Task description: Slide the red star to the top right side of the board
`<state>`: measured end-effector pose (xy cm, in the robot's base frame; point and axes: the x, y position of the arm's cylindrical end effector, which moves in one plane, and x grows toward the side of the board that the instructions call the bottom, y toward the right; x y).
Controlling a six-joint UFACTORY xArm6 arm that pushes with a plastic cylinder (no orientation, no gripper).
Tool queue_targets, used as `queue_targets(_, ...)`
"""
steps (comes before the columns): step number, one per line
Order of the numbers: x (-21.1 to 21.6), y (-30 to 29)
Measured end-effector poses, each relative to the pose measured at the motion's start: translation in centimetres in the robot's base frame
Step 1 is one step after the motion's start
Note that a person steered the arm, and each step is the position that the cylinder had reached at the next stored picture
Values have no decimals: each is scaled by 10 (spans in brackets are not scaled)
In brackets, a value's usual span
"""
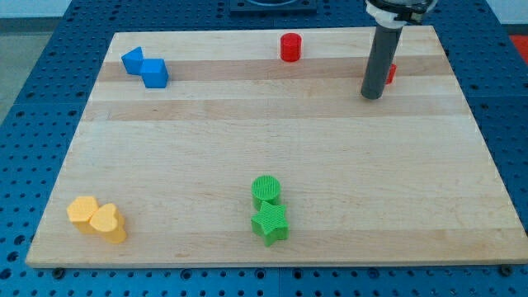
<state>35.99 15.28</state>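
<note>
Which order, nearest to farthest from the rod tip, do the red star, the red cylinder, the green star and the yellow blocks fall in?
From my tip:
1. red star, mostly hidden behind the rod, at the view's top right.
2. red cylinder, top centre.
3. green star, bottom centre.
4. yellow blocks, bottom left corner.

Bright, even overhead light, sharp focus throughout, soft short shadows under the blocks, no glare.
</note>
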Motion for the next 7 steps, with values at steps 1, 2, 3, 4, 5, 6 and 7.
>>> queue_targets(1,-14,8)
queue_targets(2,-25,17)
queue_targets(3,-25,19)
queue_targets(4,-30,33)
queue_targets(5,-30,38)
queue_targets(6,-30,41)
queue_targets(7,-48,41)
